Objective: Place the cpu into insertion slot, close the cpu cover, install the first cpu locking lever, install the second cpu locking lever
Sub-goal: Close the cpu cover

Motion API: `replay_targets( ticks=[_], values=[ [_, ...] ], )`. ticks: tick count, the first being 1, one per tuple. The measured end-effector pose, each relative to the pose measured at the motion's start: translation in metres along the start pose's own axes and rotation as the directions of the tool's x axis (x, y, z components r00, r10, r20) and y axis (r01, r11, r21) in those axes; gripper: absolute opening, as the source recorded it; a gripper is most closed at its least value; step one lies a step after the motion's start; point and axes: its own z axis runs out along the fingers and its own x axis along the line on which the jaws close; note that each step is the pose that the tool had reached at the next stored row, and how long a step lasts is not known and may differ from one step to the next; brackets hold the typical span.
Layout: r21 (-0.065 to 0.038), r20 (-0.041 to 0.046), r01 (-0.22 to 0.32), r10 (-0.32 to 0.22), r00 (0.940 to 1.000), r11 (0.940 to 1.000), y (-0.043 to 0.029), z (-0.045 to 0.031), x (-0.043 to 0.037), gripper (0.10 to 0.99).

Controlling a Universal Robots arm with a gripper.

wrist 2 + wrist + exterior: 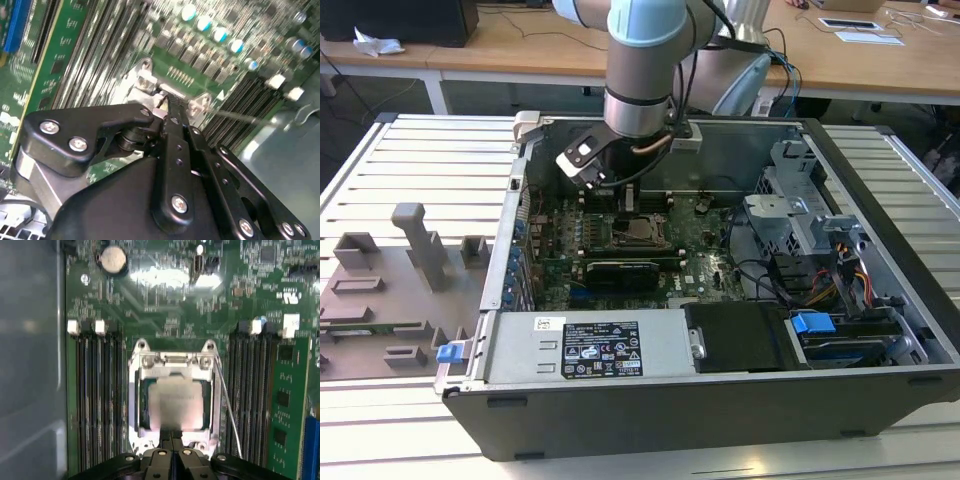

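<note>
Here, your end effector [172,436] had its two fingers drawn tight together, with no gap visible between them and nothing seen pinched there. In the exterior view your arm reached straight down into the open computer case [720,395], which lay on its side on the slatted tabletop [410,160], and the end effector [622,200] hung just above the motherboard.

In the first wrist view the cpu [175,402] sat flat inside the insertion slot [142,407], its silvery-grey top facing up. The cpu cover [172,361] lay down over it, its metal frame running around the chip and the chip showing through the square opening. Your closed fingertips stood at the edge of the cover opposite its two-screw side. I could not tell whether they touched the metal.

One thin locking lever [227,405] ran slantwise beside the cover, close to the frame at the screw end and spreading away over the neighbouring memory slots [250,400] toward its free end. In the second wrist view that lever [240,117] showed as a bright wire leading off from the socket corner, just beyond the end effector [169,106].

More memory slots [97,400] flanked the socket on the other side, a green memory card [282,405] stood in an outer slot, and a coin cell [112,260] sat farther off on the board.
</note>
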Motion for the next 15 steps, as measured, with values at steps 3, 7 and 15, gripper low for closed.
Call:
replay_targets(
  ticks=[3, 7, 15],
  values=[
    [0.001, -0.0007, 0.000, 0.000, 1.0000, 1.0000, 0.0254, -0.0008, -0.0004, 0.106],
    [0.002, -0.0009, 0.001, -0.001, 1.0000, 1.0000, 0.0414, -0.0089, -0.0005, 0.106],
    [0.002, -0.0010, 0.001, -0.001, 1.0000, 1.0000, 0.0395, -0.0525, -0.0003, 0.106]
  ],
)
